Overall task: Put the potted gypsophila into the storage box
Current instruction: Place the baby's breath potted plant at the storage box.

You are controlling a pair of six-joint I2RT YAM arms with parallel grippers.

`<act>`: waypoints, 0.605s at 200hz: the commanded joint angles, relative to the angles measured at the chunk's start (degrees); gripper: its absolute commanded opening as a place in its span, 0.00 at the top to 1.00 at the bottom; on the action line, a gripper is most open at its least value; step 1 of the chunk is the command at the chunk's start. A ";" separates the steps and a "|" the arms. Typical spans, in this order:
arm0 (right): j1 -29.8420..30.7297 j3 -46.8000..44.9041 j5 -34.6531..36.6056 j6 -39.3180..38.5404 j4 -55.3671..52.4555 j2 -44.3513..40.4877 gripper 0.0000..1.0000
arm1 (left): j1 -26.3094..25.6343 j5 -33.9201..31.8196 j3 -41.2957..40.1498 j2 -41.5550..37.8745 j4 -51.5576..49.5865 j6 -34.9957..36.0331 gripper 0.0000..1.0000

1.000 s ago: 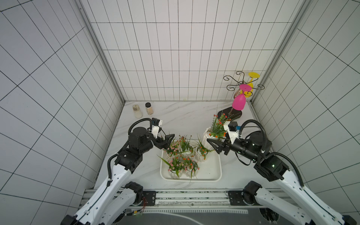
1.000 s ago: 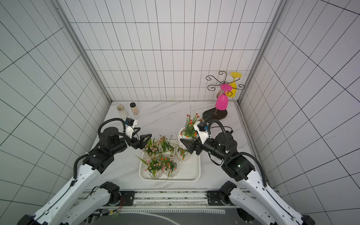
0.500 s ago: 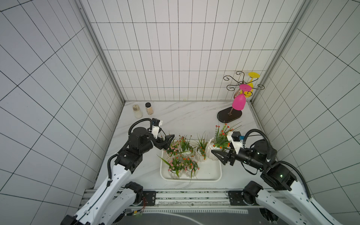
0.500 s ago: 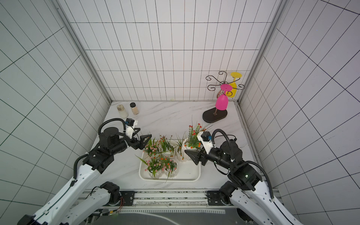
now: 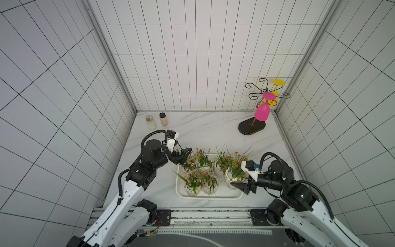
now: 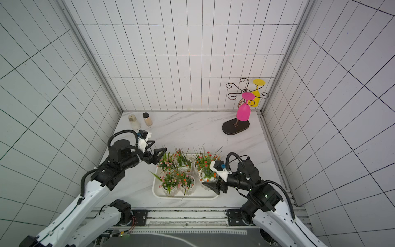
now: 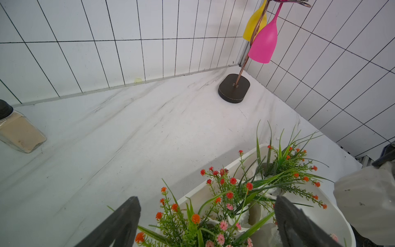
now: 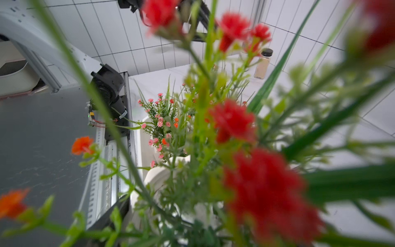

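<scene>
Potted gypsophila (image 5: pixel 235 175) | clamped in right jaws, half hidden by foliage | left jaws apart

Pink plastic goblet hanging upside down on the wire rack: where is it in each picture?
Top view: pink goblet, far corner on the robot's right.
Top view: the goblet, same far corner.
Left wrist: goblet hanging over the dark oval base.
Right wrist: not in it.
Shared landmark: black-lidded glass jar of beige powder.

The storage box (image 5: pixel 224 195) is glossy white. The potted gypsophila (image 5: pixel 193 181) have white ribbed pots, green grassy stems and pink or orange-red flowers. The tabletop (image 5: pixel 203 132) is white marble with grey veins. The walls (image 5: pixel 192 64) are white tiles with dark grout. There is a pink goblet (image 5: pixel 262 113), a yellow goblet (image 5: pixel 278 82) and a near-black rack base (image 5: pixel 251 127).
</scene>
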 commanded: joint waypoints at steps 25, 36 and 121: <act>-0.17 -3.30 -9.71 -10.71 1.68 1.14 0.23 | 0.16 1.50 0.21 -0.77 1.57 0.14 0.03; -0.14 -3.74 -10.08 -11.51 1.99 2.00 0.24 | 0.16 1.65 0.04 -0.92 1.93 0.30 0.03; -0.35 -8.41 -7.72 -15.44 9.33 7.05 0.24 | 0.17 2.44 -0.43 -1.63 2.23 0.05 0.03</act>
